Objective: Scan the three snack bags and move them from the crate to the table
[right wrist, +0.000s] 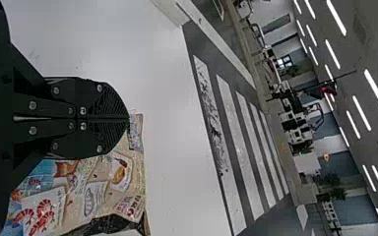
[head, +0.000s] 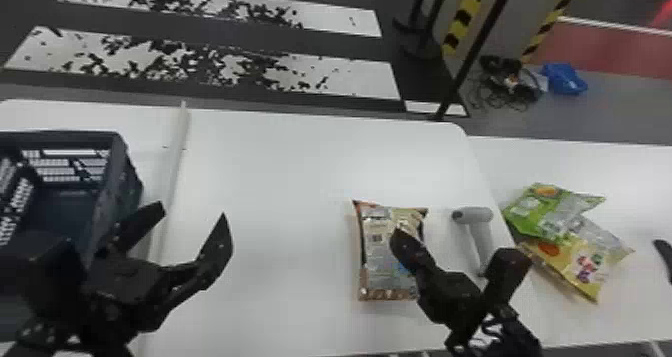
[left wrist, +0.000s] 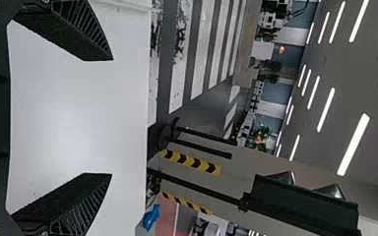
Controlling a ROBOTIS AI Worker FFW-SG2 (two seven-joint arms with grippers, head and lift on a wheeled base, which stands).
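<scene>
In the head view my right gripper [head: 402, 241] is over the right part of a beige snack bag [head: 382, 261], mid-table. My right gripper [right wrist: 128, 118] has its fingers together at an edge of the bag [right wrist: 98, 187], which spreads out behind and beside them. Part of the bag is hidden by the fingers. My left gripper [head: 193, 212] is apart from it, beside the crate [head: 106, 196]; the left gripper [left wrist: 111, 117] stands open with nothing between its fingers. Right of the beige bag lies a grey scanner [head: 474, 216]. A green bag [head: 525, 213] overlaps a yellow one [head: 565, 268] farther right.
The white table [head: 280, 181] carries a raised strip [head: 175, 166] between the crate and the middle. A second white surface [head: 625, 176] bears the green and yellow bags, with a dark object [head: 665, 253] at its right. A black pole [head: 470, 66] rises behind the far edge.
</scene>
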